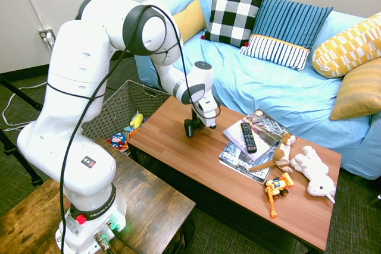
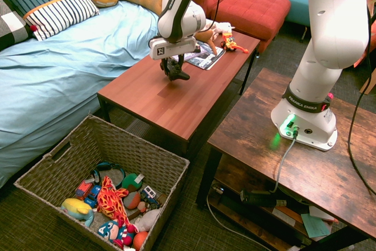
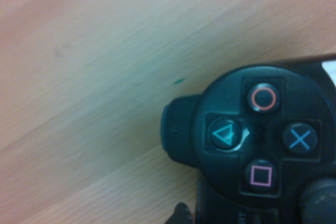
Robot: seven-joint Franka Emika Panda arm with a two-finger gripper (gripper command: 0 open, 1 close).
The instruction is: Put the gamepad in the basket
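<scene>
Coffee table (image 1: 196, 165): in front of the sofa (image 1: 280, 87), between the sofa and a lower side table (image 2: 282, 163).
Gamepad (image 2: 175, 70): held in the gripper, above the coffee table, toward the basket end.
Basket (image 2: 44, 171): on the floor off the end of the coffee table, beside the sofa; toys (image 2: 111, 201) inside.
Magazines (image 1: 253, 141): 2 stacked at the middle of the table; remote (image 1: 248, 137) on top.
Plush toys (image 1: 306, 168): far end of the table, beyond the magazines.
Toy digger (image 1: 277, 190): just beside the plush toys, at the table's front edge.
Cushions (image 1: 280, 28): along the sofa back.
</scene>
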